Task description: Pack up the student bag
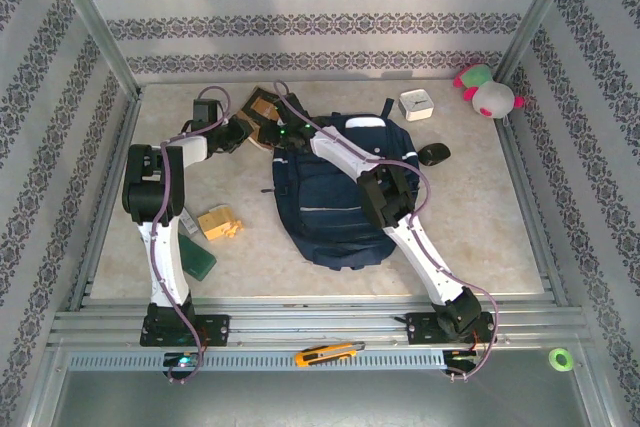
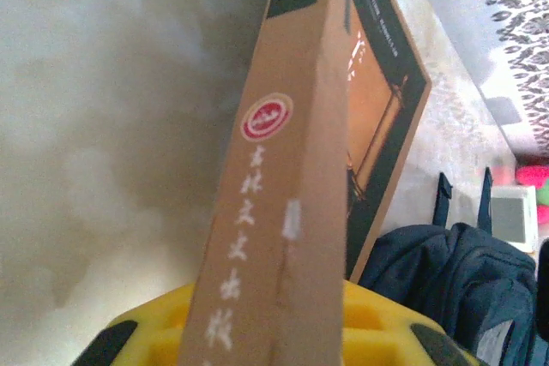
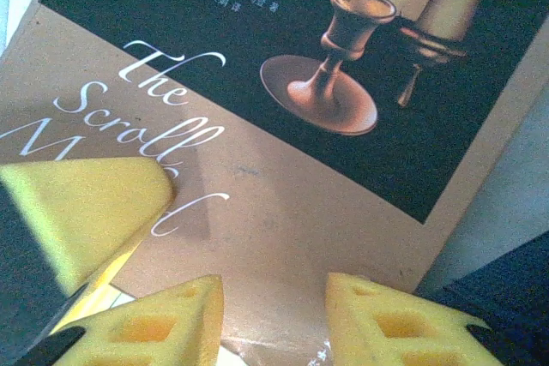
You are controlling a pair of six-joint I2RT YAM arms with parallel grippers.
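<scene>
Left pincer (image 2: 266, 336): the yellow pads (image 2: 377, 332) are seen set against both faces of a brown book (image 2: 292, 169), so it is recorded as clamped on the book. The spine is turned toward the wrist camera, and a round red emblem and pale characters are noted on it. In the top view the left pincer (image 1: 240, 133) is found at 8 o'clock of the book (image 1: 262, 105). Right pincer (image 3: 274, 297): the fingers (image 3: 171, 323) are held apart and nothing is gripped. The book's cover (image 3: 283, 212) is seen through the gap, with a goblet picture and script lettering on it. In the top view the right pincer (image 1: 284, 134) is found at 5 o'clock of the book, and its arm is laid across the student bag (image 1: 335, 212). The student bag is laid flat at the middle of the desk (image 1: 480, 217), top end toward 12 o'clock, just beside the book at the book's 4 o'clock. A white box (image 1: 416, 105) is noted at 1 o'clock of the bag, and a plush toy (image 1: 487, 92) at 2 o'clock, near the far corner. A tan block (image 1: 220, 222) and a green object (image 1: 197, 259) are noted at 9 and 8 o'clock, apart from the bag. An orange utility knife (image 1: 327, 353) is recorded on the near rail at 6 o'clock.
</scene>
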